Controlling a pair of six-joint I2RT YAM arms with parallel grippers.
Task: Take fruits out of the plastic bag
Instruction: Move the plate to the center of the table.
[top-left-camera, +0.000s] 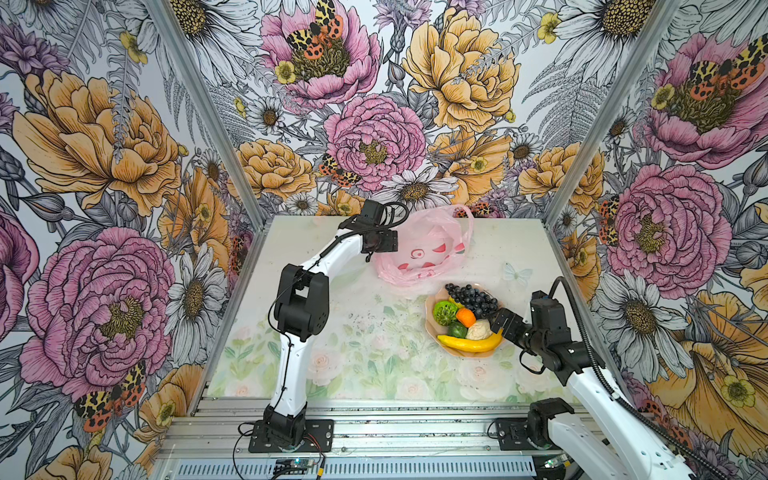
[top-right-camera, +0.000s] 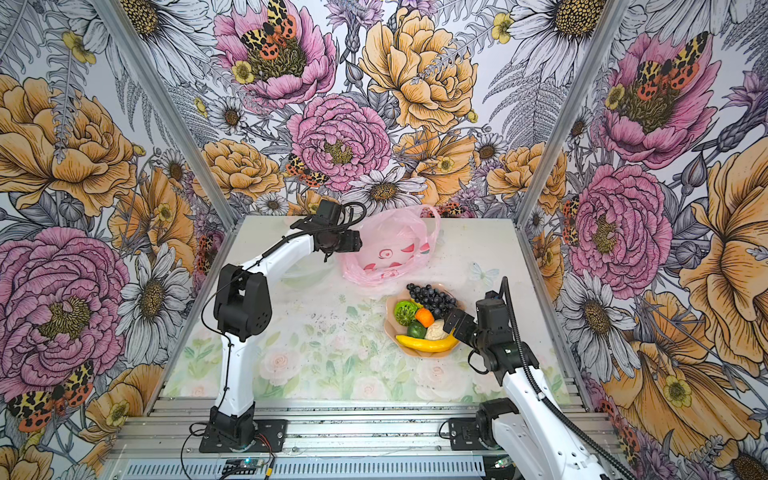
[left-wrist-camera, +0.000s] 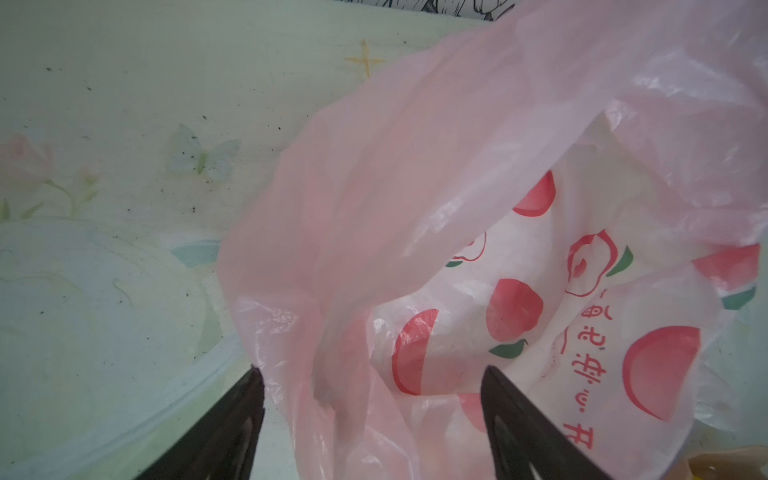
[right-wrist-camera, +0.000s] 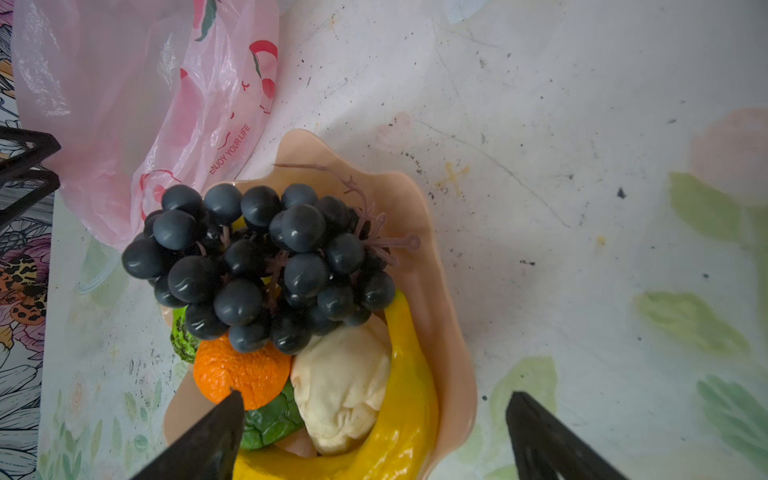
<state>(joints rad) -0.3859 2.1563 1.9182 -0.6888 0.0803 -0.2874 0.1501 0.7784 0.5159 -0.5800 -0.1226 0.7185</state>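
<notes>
Fruits (top-left-camera: 467, 318) are piled in the dish (top-left-camera: 429, 308), at five o'clock from the seemingly empty plastic bag (top-left-camera: 419, 249). Left gripper (left-wrist-camera: 372, 370) and right gripper (right-wrist-camera: 374, 395) jaws are spread wide, nothing held. More than withdrawal is judged to remain.

On the table (top-left-camera: 332, 332) the plastic bag (top-left-camera: 419, 249) lies far from my base, near the back wall. The dish (top-left-camera: 471, 354) stands just before it, more to my right. In the dish the grape bunch (top-left-camera: 471, 299) lies at the back and the banana (top-left-camera: 469, 343) along the front rim. My left gripper (left-wrist-camera: 372, 376) is at the bag's left side, my right gripper (top-left-camera: 498, 322) at the dish's right rim.
</notes>
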